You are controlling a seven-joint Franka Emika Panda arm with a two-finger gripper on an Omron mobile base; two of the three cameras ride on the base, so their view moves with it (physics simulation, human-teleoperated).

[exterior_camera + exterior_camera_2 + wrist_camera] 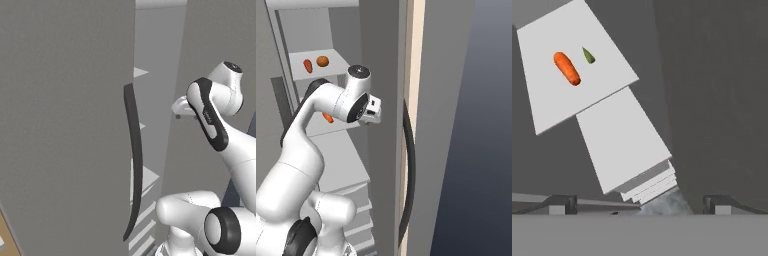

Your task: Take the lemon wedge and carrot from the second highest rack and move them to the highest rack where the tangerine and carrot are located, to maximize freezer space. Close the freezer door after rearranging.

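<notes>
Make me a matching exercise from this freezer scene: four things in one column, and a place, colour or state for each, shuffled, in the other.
Column one:
1. tangerine
2. lemon wedge
3. gripper
4. door handle

Column two:
A. open, holding nothing
B. long, dark, curved
C. on the highest rack
D. on the second highest rack

Pairs: 1-C, 2-D, 3-A, 4-B.

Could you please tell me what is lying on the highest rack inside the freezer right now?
On the highest rack lie a carrot and a tangerine, side by side. The rack's near right part is hidden by the robot's arm.
</notes>
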